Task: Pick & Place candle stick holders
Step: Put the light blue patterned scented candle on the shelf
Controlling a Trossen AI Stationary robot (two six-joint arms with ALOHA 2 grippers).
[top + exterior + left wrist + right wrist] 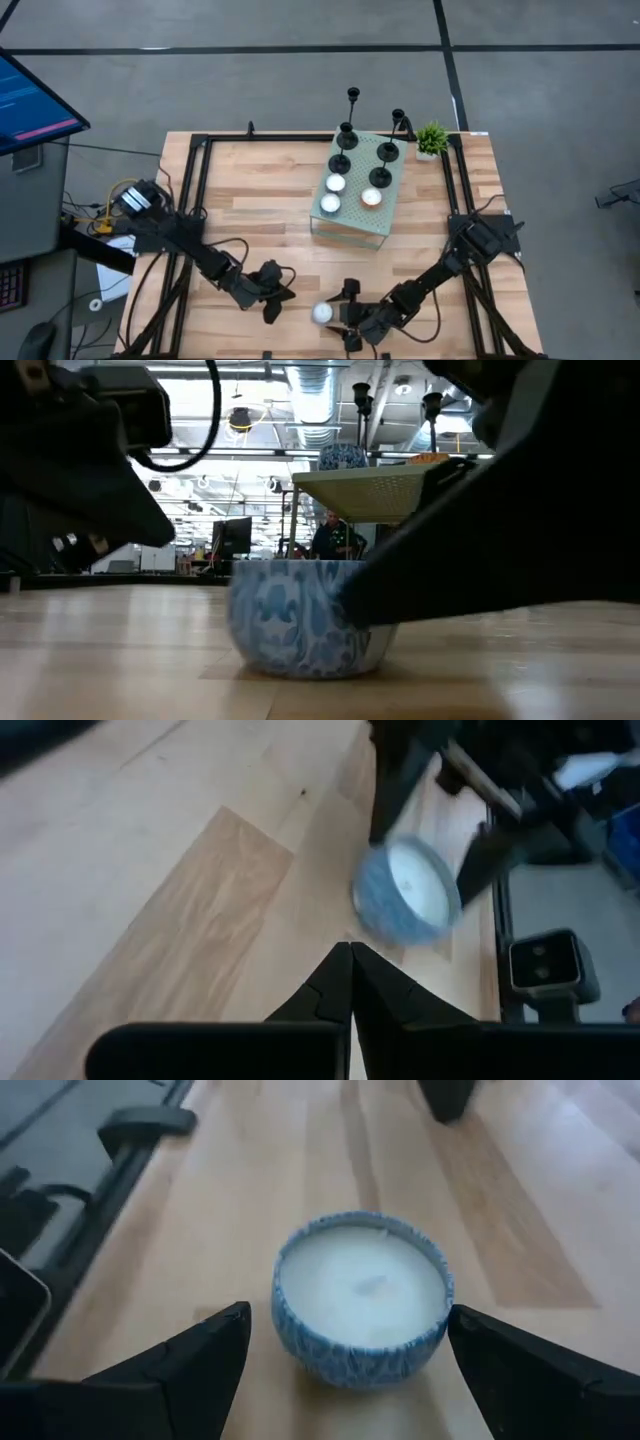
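Observation:
Several black candle stick holders stand by their disc bases on a pale green tray at the table's far middle; two of their tops show in the low view. No gripper is near them. Close to the near edge a white candle in a blue patterned tin sits on the wood. My right gripper is open, with one finger on each side of the tin. My left gripper is shut, low over the wood left of the tin, its tips pointing toward it. My right gripper has its fingers level on either side of the tin, coming from the table's right. A gap shows between one finger and the tin's wall. The other finger stands right beside the wall; whether it touches I cannot tell.
On the tray also lie two white tealights and an orange one. A small green plant stands at the tray's far right corner. Black frame rails run along the table's sides. Bare wood lies between tray and tin.

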